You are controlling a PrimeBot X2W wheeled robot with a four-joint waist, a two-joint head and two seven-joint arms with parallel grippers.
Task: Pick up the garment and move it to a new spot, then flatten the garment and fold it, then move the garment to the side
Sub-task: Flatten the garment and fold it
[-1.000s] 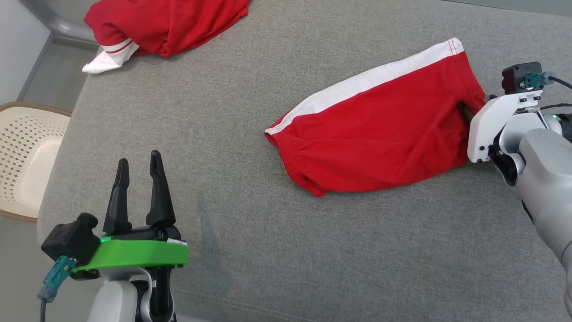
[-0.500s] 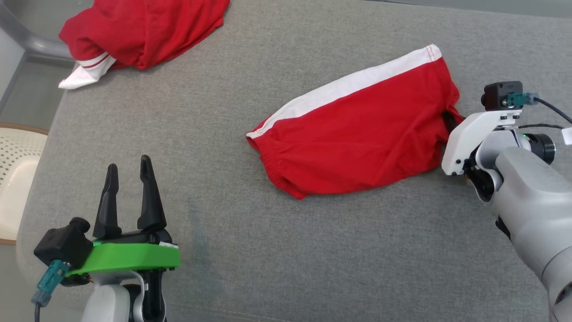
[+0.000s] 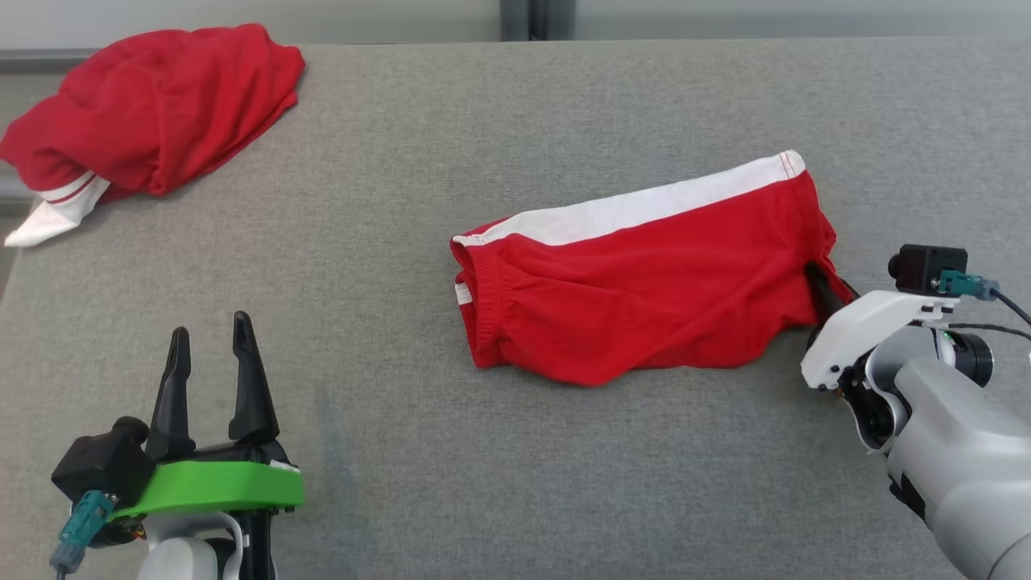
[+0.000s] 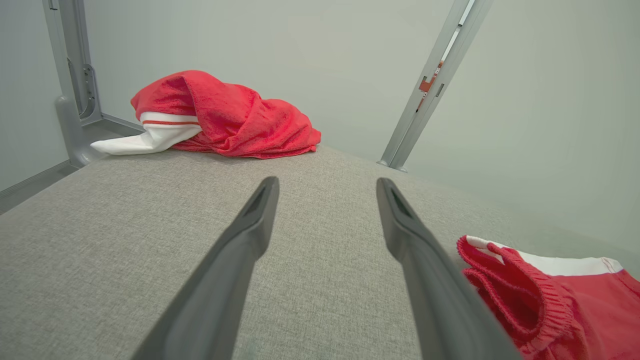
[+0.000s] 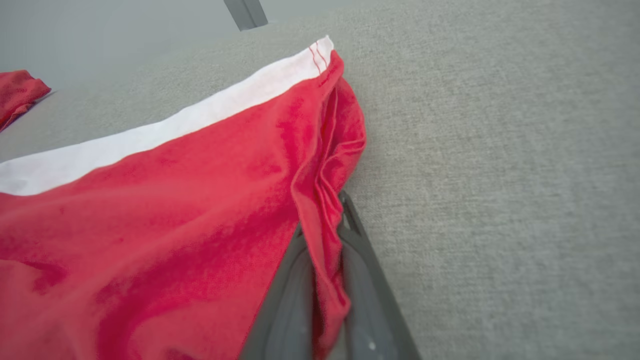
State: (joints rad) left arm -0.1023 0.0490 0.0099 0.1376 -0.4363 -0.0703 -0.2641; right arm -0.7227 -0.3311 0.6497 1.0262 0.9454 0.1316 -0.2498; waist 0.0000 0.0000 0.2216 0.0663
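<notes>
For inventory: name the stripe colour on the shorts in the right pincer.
White stripe, clearest in head view.

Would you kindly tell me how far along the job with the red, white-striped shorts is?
Not done yet: the red shorts with a white side stripe lie folded and fairly flat on the grey fabric surface. In hand: the right gripper is shut on their leg-hem edge; the left gripper hangs open, idle. Left: folding them over again and moving them to the side.

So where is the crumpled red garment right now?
In the head view, the crumpled garment lies at the far left corner of the grey surface, beyond the open left gripper and well apart from the shorts on the right.
</notes>
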